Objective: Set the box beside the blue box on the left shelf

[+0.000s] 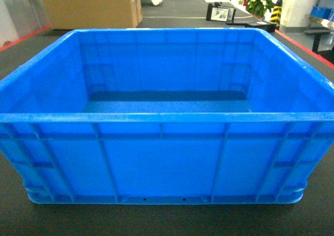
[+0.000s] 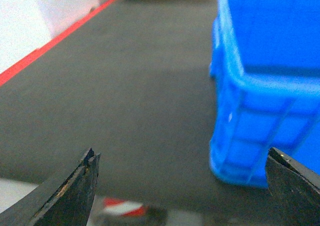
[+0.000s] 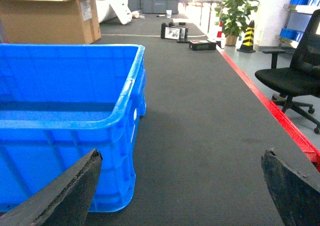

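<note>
Bright-blue ribbed plastic crate (image 1: 162, 163) sits empty on the dark mat bench (image 3: 210, 136), open mat on both flanks. Left gripper (image 2: 182, 186) and right gripper (image 3: 180, 186) fingers spread wide, holding nothing, beside its near corners.

Light: bright, even | left wrist view: blurred | box (image 1: 162, 163) interior: shadowed floor | far background: overexposed

My head view cuts off the box (image 1: 162, 163) at both side edges. My left gripper (image 2: 182, 178) shows only two fingertips at the frame bottom; that whole view is blurred. My right gripper (image 3: 182, 186) likewise shows only fingertips (image 3: 75, 191). The cardboard carton (image 3: 47, 18) and office chair (image 3: 295, 71) are cropped by the frame.
</note>
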Robot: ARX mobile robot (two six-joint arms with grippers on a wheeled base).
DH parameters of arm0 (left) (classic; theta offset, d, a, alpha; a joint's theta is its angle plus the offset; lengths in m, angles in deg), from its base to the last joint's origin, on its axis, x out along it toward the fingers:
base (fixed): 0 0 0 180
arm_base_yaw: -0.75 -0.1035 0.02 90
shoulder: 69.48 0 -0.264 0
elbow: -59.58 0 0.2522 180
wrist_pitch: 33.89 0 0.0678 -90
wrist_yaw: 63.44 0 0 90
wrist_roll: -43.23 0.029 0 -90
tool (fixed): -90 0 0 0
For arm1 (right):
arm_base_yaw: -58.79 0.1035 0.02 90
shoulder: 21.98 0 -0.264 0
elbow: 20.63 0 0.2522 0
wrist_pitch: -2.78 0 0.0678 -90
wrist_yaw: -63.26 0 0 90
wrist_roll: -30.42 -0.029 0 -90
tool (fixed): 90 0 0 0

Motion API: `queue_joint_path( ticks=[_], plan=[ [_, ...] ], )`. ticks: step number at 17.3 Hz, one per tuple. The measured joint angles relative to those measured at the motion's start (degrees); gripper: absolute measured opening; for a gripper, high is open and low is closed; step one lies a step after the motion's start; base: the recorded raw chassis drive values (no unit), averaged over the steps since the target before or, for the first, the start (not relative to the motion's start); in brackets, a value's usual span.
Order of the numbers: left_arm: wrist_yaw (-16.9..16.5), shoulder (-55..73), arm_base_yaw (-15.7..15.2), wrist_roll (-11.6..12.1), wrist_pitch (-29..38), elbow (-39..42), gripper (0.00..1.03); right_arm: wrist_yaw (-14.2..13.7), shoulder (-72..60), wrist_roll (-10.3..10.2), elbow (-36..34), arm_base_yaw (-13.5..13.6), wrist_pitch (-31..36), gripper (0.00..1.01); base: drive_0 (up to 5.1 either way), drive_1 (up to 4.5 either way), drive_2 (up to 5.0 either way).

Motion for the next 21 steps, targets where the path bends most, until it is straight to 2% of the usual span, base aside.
queue_joint_path(
  ticks=[1, 2, 3, 4, 5, 6, 8, 9, 11, 12, 14, 15, 16, 17, 18, 19, 21],
  plan=[
    [10.08, 3.82, 4.17, -0.04, -0.48, -0.35, 0.98, -1.09, -0.20, 0.02, 0.11, 0.37, -0.68, 0.98, 0.0, 0.00, 0.0],
    [17.25, 4.07, 4.17, -0.24, 0.11, -0.31, 0.98, -14.36, -4.55, -0.70, 2.16, 6.05, -5.86, 0.98, 0.0, 0.00, 0.0],
    [20.02, 3.76, 3.72, -0.44, 1.29, -0.31, 0.98, -25.99, -10.03, -0.87, 3.06, 11.74, -7.96, 0.98, 0.0, 0.00, 0.0],
    [20.06, 4.20, 3.48, -0.46, 1.92, -0.33, 0.98, -33.79, -10.54, -0.87, 3.06, 12.31, -7.26, 0.98, 0.0, 0.00, 0.0],
    [19.74, 5.57, 3.48, -0.42, 3.17, -0.33, 0.98, -38.69, -10.93, -1.31, 3.28, 11.87, -5.64, 0.98, 0.0, 0.00, 0.0],
    [18.56, 7.63, 3.30, -0.26, 5.44, -0.61, 0.98, -37.90, -13.94, -1.33, 4.24, 11.74, -3.10, 0.98, 0.0, 0.00, 0.0],
    [15.87, 16.41, 0.59, 0.26, 13.97, -4.72, 0.98, -33.29, -22.77, -1.33, 8.66, 8.55, 3.72, 0.98, 0.0, 0.00, 0.0],
    [14.75, 21.62, 0.44, -0.11, 17.49, -7.93, 0.98, -31.34, -28.46, -1.79, 13.44, 7.82, 6.95, 0.98, 0.0, 0.00, 0.0],
    [12.31, 35.71, 1.77, -2.36, 21.42, -17.40, 0.98, -25.05, -41.05, -5.90, 24.90, 7.96, 5.40, 0.98, 0.0, 0.00, 0.0],
    [11.08, 43.12, 1.97, -3.17, 20.31, -22.95, 0.98, -21.64, -46.99, -8.09, 30.01, 7.96, 2.12, 0.98, 0.0, 0.00, 0.0],
    [8.39, 55.60, 1.60, -6.25, 12.50, -34.36, 0.98, -14.21, -60.39, -12.59, 43.45, 8.24, -8.33, 0.98, 0.0, 0.00, 0.0],
    [6.88, 60.43, 1.55, -7.85, 8.15, -40.06, 0.98, -12.15, -65.64, -14.21, 49.31, 8.17, -12.24, 0.98, 0.0, 0.00, 0.0],
    [5.05, 65.18, 1.55, -9.88, 3.74, -46.10, 0.98, -8.48, -71.17, -16.24, 55.23, 7.76, -16.09, 0.98, 0.0, 0.00, 0.0],
    [4.22, 68.72, 1.33, -11.28, 0.70, -50.34, 0.98, -6.23, -75.43, -17.75, 59.30, 7.76, -18.73, 0.98, 0.0, 0.00, 0.0],
    [4.04, 72.24, 1.18, -12.28, -2.38, -54.03, 0.98, -4.63, -79.43, -19.06, 62.40, 7.89, -21.14, 0.98, 0.0, 0.00, 0.0],
    [3.67, 74.18, 1.18, -13.11, -4.63, -55.76, 0.98, -4.37, -81.88, -19.58, 64.13, 8.33, -22.93, 0.98, 0.0, 0.00, 0.0],
    [2.25, 76.59, 1.20, -14.82, -7.87, -57.35, 0.98, -4.81, -84.78, -19.52, 65.88, 9.42, -25.35, 0.98, 0.0, 0.00, 0.0]
  ],
)
